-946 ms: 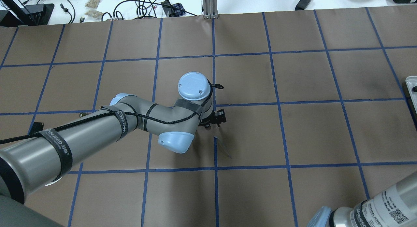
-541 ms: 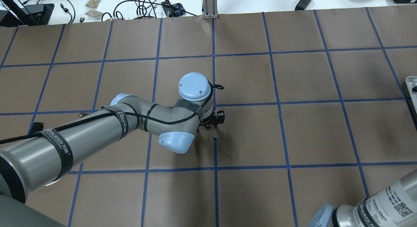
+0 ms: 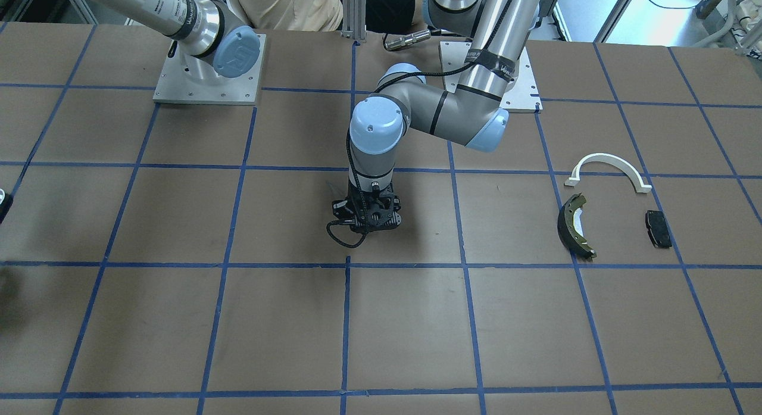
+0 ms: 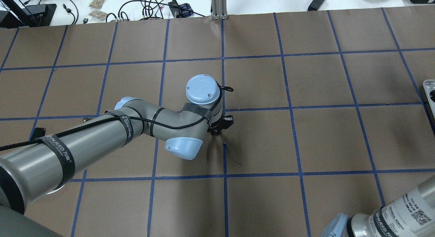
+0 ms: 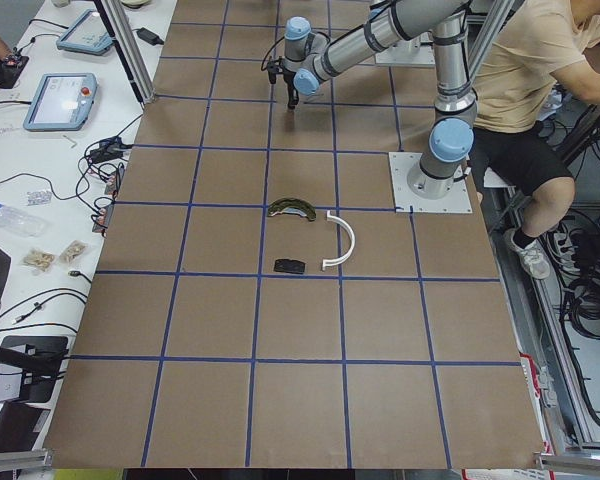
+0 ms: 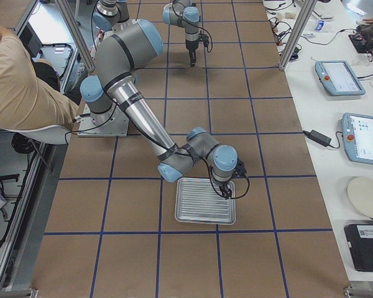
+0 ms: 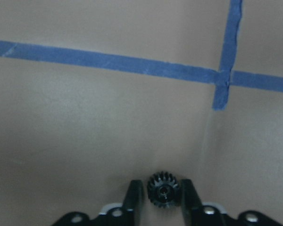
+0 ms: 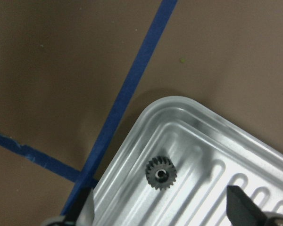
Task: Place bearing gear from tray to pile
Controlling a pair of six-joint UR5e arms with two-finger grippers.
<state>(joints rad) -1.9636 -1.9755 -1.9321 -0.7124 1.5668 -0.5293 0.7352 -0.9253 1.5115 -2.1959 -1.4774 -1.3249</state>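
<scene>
My left gripper (image 7: 162, 197) is shut on a small black bearing gear (image 7: 163, 189), low over the brown paper near a blue tape crossing at the table's middle (image 3: 368, 224). The pile lies apart on my left: a white half-ring arch (image 3: 607, 165), a dark brake shoe (image 3: 574, 224) and a black pad (image 3: 658, 228). My right gripper (image 8: 165, 207) is open, its fingers wide apart, above the corner of the metal tray (image 8: 203, 141). A second black gear (image 8: 161, 173) lies in that tray corner.
The tray (image 6: 205, 202) sits at the table's right end and only its edge (image 4: 429, 90) shows in the overhead view. My left arm's wrist (image 4: 183, 147) reaches over the table's middle. A person (image 5: 520, 70) sits behind the robot.
My left gripper has stayed in about the same place in the overhead view. My right arm's lower part has slid a little to the right.
</scene>
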